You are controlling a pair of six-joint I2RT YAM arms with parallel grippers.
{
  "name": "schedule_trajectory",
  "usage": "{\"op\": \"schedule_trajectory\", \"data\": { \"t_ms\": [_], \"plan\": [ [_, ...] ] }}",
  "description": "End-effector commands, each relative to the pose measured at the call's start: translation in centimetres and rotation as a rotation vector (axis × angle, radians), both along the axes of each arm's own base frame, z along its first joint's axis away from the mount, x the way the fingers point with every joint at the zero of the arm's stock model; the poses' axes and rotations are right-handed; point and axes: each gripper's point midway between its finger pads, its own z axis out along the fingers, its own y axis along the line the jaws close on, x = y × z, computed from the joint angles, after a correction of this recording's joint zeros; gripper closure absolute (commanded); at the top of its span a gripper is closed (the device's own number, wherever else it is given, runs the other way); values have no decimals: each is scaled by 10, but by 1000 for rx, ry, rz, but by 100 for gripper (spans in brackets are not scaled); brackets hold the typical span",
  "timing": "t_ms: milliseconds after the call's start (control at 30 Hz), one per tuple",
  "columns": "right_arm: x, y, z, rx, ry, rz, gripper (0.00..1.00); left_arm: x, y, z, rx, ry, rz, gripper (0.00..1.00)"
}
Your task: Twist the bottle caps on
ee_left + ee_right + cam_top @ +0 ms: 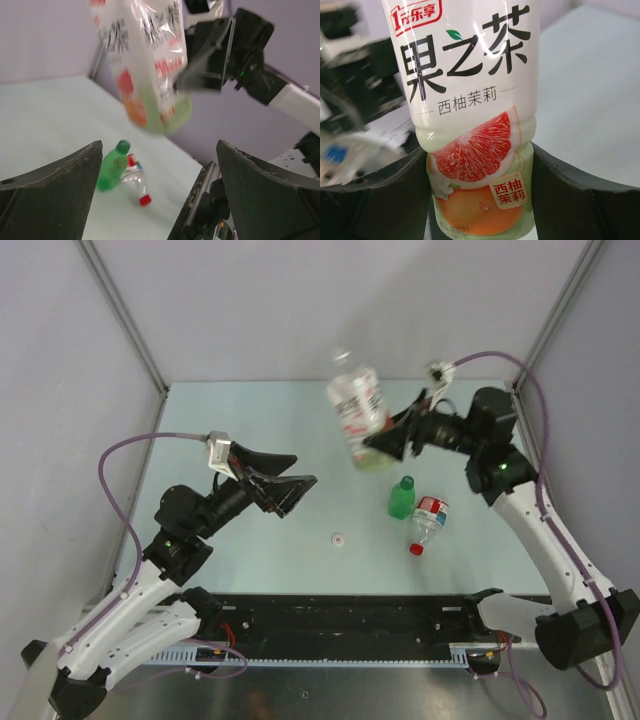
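My right gripper (383,445) is shut on the lower end of the wider clear bottle (357,418), which has a white-red label and hangs tilted in the air above the table. In the right wrist view the bottle (475,125) fills the gap between both fingers (580,200). No cap shows on its neck. The small green bottle (402,497) stands upright with a green cap on. Beside it the slim clear bottle (429,518) lies on its side, a red cap (416,549) on it. A white cap (339,539) lies loose on the table. My left gripper (303,470) is open and holds nothing.
The pale table (250,420) is walled by grey panels at the back and sides. A black rail (350,615) runs along the near edge between the arm bases. The left wrist view shows the lifted bottle (150,60), the green bottle (112,167) and the red cap (145,200).
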Motion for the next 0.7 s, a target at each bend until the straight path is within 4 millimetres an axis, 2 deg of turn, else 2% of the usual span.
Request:
{"op": "schedule_trajectory", "data": {
  "t_ms": [0,167,367,467,567,667],
  "plan": [
    [-82,56,42,104,-113,257,45,-34,-10,65,-131,-199,-145,1],
    [-119,83,42,153,-111,395,46,-40,-15,70,-142,-225,-156,1],
    [-152,101,39,169,-119,521,49,-41,-11,71,-168,-236,-141,1],
    [-159,105,37,172,-118,533,50,-47,-11,73,-178,-262,-164,4],
    [-160,108,39,195,-128,529,50,-49,-14,73,-183,-267,-187,16],
    [-161,110,43,217,-142,529,50,-50,-18,71,-180,-260,-213,22]
  ]
}}
